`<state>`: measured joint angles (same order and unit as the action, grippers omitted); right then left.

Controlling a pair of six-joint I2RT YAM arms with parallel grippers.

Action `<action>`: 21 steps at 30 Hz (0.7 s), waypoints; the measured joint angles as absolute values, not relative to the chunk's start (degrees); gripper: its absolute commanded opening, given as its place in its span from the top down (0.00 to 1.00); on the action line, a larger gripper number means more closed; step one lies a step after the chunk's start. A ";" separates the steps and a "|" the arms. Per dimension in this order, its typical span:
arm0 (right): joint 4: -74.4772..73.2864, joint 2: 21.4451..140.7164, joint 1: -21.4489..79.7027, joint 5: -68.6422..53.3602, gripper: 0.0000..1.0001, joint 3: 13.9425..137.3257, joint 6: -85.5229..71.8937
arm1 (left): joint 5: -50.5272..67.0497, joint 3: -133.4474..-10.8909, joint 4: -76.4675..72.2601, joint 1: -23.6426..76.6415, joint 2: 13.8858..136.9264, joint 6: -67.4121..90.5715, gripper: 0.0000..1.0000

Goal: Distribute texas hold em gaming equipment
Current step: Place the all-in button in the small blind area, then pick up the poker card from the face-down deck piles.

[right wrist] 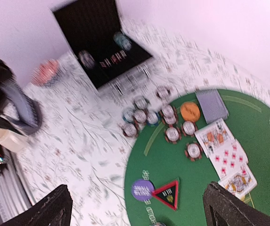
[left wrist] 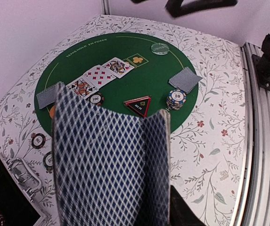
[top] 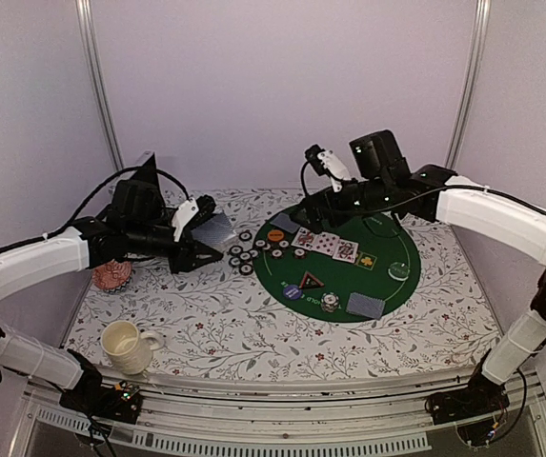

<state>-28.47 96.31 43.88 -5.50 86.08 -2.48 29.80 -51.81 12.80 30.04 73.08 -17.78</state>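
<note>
Left side of the surface [top: 253, 333]: cream mug [top: 125, 345] and pink patterned dish [top: 112, 275] are sitting off the play area. Can't tell what, if anything, is in either. Black case [right wrist: 102, 42] is lying open at the far left, with a few chips and a row of small pieces inside, too blurred to name.

Left gripper [top: 199, 238] is hanging just left of the green felt mat [top: 387, 286], fingers pinching the blue-backed deck [left wrist: 111, 165] by its edges. The deck is standing on edge with backs facing the wrist camera, probably so single cards can be taken off it.

Loose poker chips [top: 246, 255] are lying in a cluster across the mat's left rim. Looks like a supply waiting to be shared out.

On the mat: orange button [top: 275, 235], far face-down cards [right wrist: 211, 104], three face-up cards [top: 325, 245] in a row mid-mat, purple small-blind button [top: 293, 292] just beside the black triangular marker [top: 312, 280], chip stack [top: 330, 303], near face-down cards [top: 366, 305].

Right gripper [top: 301, 219] is hovering over the mat's far-left part, fingers [right wrist: 229, 209] spread wide with nothing between them. Likely free for the next chip or card.
</note>
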 measured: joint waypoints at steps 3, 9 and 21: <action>-20.53 89.45 44.75 -11.92 0.01 82.83 -4.08 | 30.68 -51.81 12.93 30.83 73.21 -18.46 0.62; -12.10 92.44 50.78 -18.72 0.00 82.78 -5.67 | 32.60 -51.81 13.89 34.04 73.63 -20.18 0.62; -13.74 106.63 54.11 -21.15 0.02 90.70 -5.78 | 34.20 -51.79 15.14 36.16 73.63 -22.55 0.62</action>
